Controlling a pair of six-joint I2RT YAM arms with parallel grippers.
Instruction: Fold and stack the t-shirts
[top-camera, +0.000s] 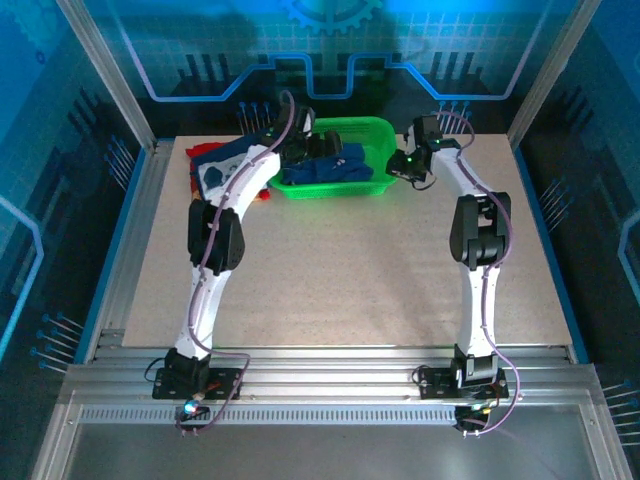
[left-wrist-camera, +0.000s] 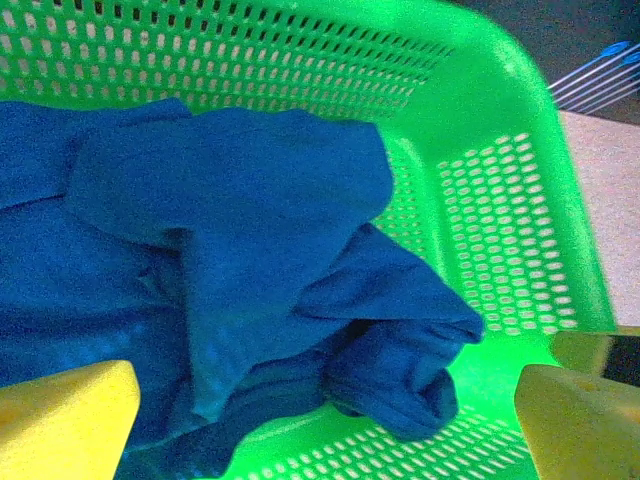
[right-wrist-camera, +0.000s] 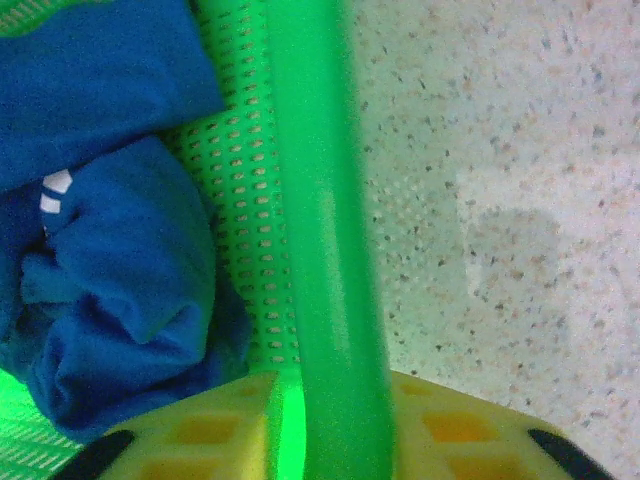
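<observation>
Speckled bench (top-camera: 350, 270) stands inside blue-lit panels (top-camera: 330, 40). A green basket (top-camera: 370, 125) at its far edge holds the crumpled blue t-shirt (left-wrist-camera: 230, 260). The top view adds a red t-shirt (top-camera: 205, 152) and a navy-and-white t-shirt (top-camera: 225, 172) beside the basket. The left tool (left-wrist-camera: 320, 420) hangs over the blue t-shirt, fingers apart. The right tool (right-wrist-camera: 330, 420) is clamped on the basket rim.

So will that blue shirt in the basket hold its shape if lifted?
Probably not: the blue shirt lies crumpled in soft folds, so it should droop. Thin cloth, so likely light. It might snag on holes in the green basket.
</observation>
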